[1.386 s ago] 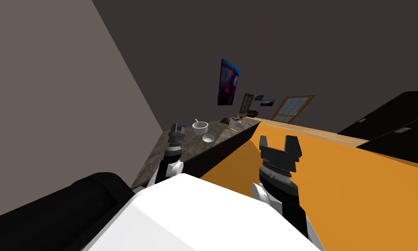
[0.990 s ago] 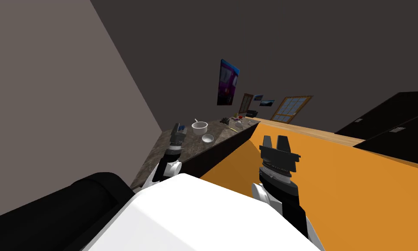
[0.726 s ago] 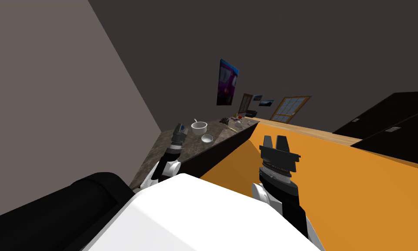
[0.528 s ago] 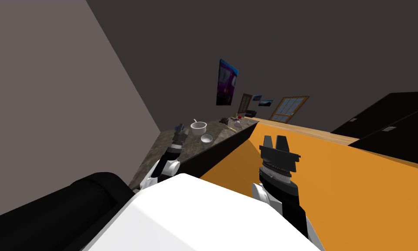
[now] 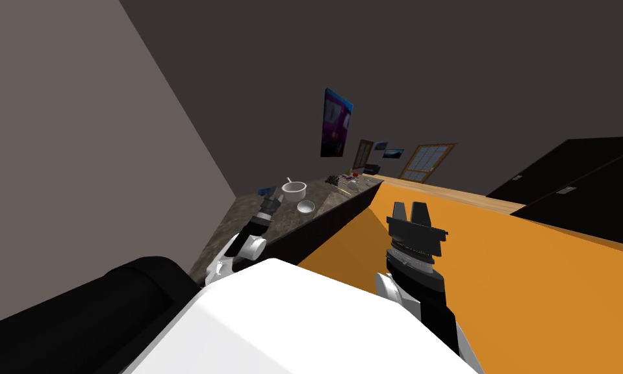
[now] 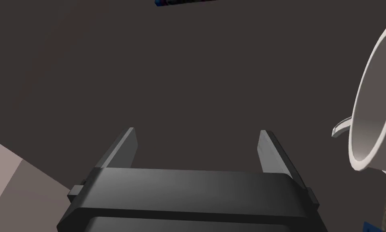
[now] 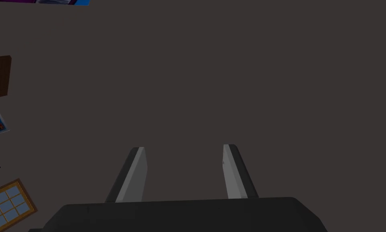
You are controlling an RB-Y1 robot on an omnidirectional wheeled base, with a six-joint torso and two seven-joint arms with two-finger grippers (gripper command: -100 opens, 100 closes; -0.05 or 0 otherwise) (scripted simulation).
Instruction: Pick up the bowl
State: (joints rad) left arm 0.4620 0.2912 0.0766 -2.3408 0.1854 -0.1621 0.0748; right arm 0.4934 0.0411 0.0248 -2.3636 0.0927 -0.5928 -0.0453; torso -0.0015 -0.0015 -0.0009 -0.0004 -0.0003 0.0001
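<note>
The bowl (image 5: 294, 190) is white and stands on the dark mottled surface (image 5: 238, 217) along the wall, with a handle sticking out from its side and a smaller bowl (image 5: 305, 207) just beside it, nearer the edge of the surface. In the head view the left tool (image 5: 274, 200) hovers over the surface close to the bowl, on its wall side, while the right tool (image 5: 410, 209) hangs above the orange floor (image 5: 511, 279), well apart from the surface. Small clutter (image 5: 345, 180) lies at the far end of the surface. In the left wrist view the left tool (image 6: 196, 135) is released, its fingers (image 6: 125, 147) spread wide with nothing between them; the bowl (image 6: 373, 100) sits off to the side, outside the far finger, with the handle sticking out from its outer side. In the right wrist view the right tool (image 7: 184, 149) has its fingers (image 7: 136, 173) parted by a narrower gap and grasps nothing.
</note>
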